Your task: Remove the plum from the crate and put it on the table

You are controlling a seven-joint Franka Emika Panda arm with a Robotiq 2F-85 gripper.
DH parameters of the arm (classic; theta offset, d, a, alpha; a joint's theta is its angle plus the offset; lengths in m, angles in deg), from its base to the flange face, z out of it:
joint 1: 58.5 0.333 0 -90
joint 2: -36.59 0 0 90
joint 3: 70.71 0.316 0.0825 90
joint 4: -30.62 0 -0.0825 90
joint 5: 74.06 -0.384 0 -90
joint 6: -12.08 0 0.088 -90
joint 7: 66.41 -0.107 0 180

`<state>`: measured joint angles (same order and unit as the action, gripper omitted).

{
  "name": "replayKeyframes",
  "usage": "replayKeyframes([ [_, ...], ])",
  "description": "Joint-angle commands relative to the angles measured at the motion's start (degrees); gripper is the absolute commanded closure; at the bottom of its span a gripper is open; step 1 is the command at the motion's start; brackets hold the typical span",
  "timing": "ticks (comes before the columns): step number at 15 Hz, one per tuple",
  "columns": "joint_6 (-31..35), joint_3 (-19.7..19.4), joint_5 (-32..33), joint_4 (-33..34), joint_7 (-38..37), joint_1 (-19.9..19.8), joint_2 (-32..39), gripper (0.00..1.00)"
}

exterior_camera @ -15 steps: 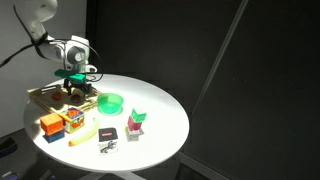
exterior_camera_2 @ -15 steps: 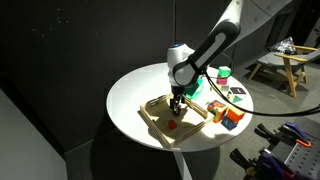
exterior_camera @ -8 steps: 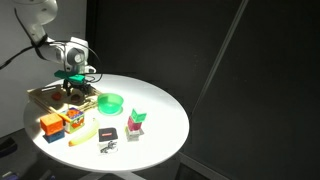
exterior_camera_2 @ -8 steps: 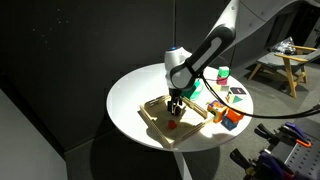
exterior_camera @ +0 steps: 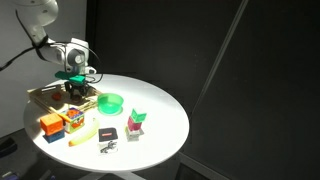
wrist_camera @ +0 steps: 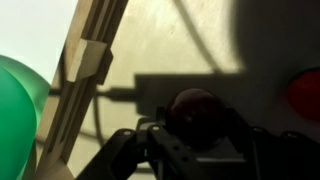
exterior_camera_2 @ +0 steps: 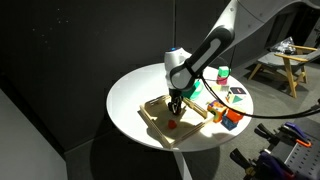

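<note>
Wrist view, mostly in shadow: the plum (wrist_camera: 197, 108) lies on the floor of the crate (wrist_camera: 95, 58), framed between the fingers (wrist_camera: 150, 140) of the gripper (wrist_camera: 197, 142), which stand one on either side of it. The dark stops me from telling whether the pads press the fruit or stand just clear. A brighter red fruit (wrist_camera: 306, 95) is cut off at the frame's edge, as is the green bowl (wrist_camera: 15, 100).

In both exterior views I see the gripper (exterior_camera: 75, 92) (exterior_camera_2: 174, 103) low over the crate (exterior_camera: 42, 96) (exterior_camera_2: 150, 118) on the table (exterior_camera: 155, 112) (exterior_camera_2: 128, 100) (the plum itself is too small and shaded to pick out there).
</note>
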<state>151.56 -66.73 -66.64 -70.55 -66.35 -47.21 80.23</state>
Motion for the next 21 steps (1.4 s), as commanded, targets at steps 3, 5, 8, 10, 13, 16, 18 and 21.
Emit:
replayKeyframes([
  [3, -3.55, -0.39, -0.5, 0.62, -2.54, 0.64, -1.49, 0.65],
  [5, -4.53, -0.21, -0.73, 0.08, -3.05, 0.59, -2.63, 0.65],
  [8, -6.03, -0.3, -0.65, -0.5, -4.34, 0.84, -4.54, 0.65],
  [10, -7.36, -0.57, -0.74, -0.93, -6.22, 1.15, -5.99, 0.65],
  [13, -9.14, -0.78, -0.82, -1.63, -9.03, 1.39, -8.14, 0.65],
  [16, -10.51, -1.0, -0.85, -3.02, -11.85, 1.44, -10.68, 0.65],
  [18, -10.77, -1.14, -0.98, -4.63, -13.43, 1.22, -12.76, 0.65],
  [21, -10.89, -1.43, -1.49, -7.22, -15.63, 0.77, -15.76, 0.65],
])
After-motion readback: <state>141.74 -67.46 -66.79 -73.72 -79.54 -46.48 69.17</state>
